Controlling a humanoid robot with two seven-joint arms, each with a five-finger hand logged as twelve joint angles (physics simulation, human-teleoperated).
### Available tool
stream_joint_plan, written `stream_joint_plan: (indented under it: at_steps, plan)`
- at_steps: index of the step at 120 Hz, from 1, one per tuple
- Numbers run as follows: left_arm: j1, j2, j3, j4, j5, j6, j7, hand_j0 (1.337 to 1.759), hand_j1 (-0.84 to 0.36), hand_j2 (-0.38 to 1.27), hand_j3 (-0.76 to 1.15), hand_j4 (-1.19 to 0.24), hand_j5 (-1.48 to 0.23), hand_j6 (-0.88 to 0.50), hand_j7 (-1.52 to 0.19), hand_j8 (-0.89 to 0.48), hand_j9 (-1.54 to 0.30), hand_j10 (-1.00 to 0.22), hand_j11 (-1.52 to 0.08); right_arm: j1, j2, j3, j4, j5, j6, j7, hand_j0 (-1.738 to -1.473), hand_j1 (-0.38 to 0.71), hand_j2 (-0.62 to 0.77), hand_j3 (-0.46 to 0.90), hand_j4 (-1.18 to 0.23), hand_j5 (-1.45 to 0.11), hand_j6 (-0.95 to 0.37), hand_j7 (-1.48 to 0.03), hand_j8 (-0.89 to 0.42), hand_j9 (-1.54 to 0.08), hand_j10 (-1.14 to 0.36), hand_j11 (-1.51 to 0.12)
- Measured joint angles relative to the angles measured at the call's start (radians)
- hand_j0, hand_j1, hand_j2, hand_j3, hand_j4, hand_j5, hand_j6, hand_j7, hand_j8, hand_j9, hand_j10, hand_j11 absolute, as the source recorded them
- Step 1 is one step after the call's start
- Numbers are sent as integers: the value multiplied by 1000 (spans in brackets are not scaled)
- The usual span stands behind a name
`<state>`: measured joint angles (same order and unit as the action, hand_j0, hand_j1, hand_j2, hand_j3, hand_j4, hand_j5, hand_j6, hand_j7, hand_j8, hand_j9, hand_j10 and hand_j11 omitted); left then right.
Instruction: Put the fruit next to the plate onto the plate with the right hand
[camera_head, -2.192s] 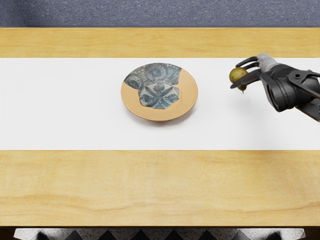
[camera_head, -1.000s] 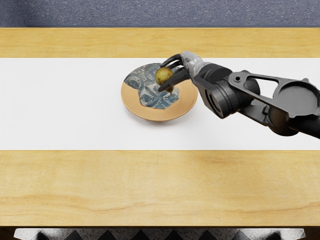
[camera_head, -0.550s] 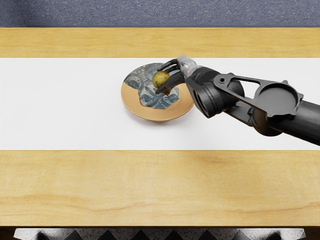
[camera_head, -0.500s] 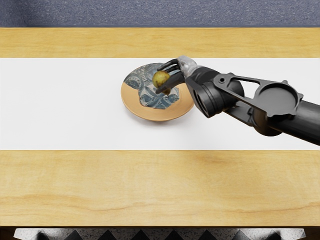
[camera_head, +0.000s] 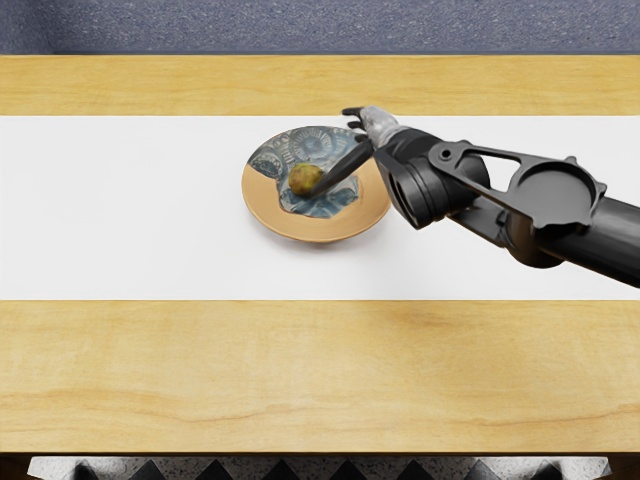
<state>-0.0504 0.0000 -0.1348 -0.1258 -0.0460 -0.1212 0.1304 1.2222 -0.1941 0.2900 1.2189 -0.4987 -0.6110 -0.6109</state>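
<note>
A small yellow-green fruit (camera_head: 305, 178) lies on the orange plate (camera_head: 360, 215) with the blue patterned centre, a little left of the plate's middle. My right hand (camera_head: 350, 148) hovers over the plate's right side, its arm coming in from the right edge. Its fingers are spread and hold nothing; one finger reaches down-left to just beside the fruit. The left arm does not show.
The plate stands on a white runner (camera_head: 120, 210) that crosses the wooden table (camera_head: 300, 380) from side to side. The dark forearm (camera_head: 520, 205) stretches over the runner to the right of the plate.
The hand carried the fruit from the right side of the runner to over the plate. In the last half second its fingers spread and the fruit dropped onto the plate, slightly leftward.
</note>
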Motion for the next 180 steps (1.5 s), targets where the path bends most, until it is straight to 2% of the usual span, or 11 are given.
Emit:
stream_joint_plan:
  at_steps: [16,26,49,84,114,135,157,180]
  plan:
    - [0,0,0,0,0,0,0,1658,348,0,0,-1,-1,-1,-1,-1,-1,-1,-1,-3,-13,40,-2,6,4,0,-1658,-299,8,0,-53,-66,-41,-64,-41,-65,-47,-65]
    - [0,0,0,0,0,0,0,1658,348,0,0,-1,-1,-1,-1,-1,-1,-1,-1,-23,-50,91,-2,21,77,0,-1658,-316,6,0,-35,-44,-28,-43,-28,-43,-31,-43]
    - [0,0,0,0,0,0,0,1658,348,0,0,-1,-1,-1,-1,-1,-1,-1,-1,-79,-167,198,-1,98,373,0,-1658,-336,2,0,-14,-17,-11,-17,-11,-17,-12,-17]
    - [0,0,0,0,0,0,0,1658,348,0,0,-1,-1,-1,-1,-1,-1,-1,-1,-133,-339,234,-2,231,833,0,-1658,-346,1,0,-3,-4,-3,-4,-3,-4,-3,-4]
    - [0,0,0,0,0,0,0,1658,348,0,0,-1,-1,-1,-1,-1,-1,-1,-1,-251,-391,375,-3,270,1136,0,-1658,-348,0,0,-1,-1,-1,-1,-1,-1,-1,-1]
    - [0,0,0,0,0,0,0,1658,348,0,0,-1,-1,-1,-1,-1,-1,-1,-1,-328,-439,464,-15,312,1206,0,-1658,-349,0,0,-1,-1,-1,0,0,-1,0,0]
    - [0,0,0,0,0,0,0,1658,348,0,0,-1,-1,-1,-1,-1,-1,-1,-1,-374,-468,523,-101,368,1219,0,-1658,-349,0,0,0,0,0,0,0,0,0,0]
    - [0,0,0,0,0,0,0,1658,348,0,0,-1,-1,-1,-1,-1,-1,-1,-1,-399,-508,535,-149,435,1222,0,-1658,-349,0,0,0,0,1,0,1,0,0,0]
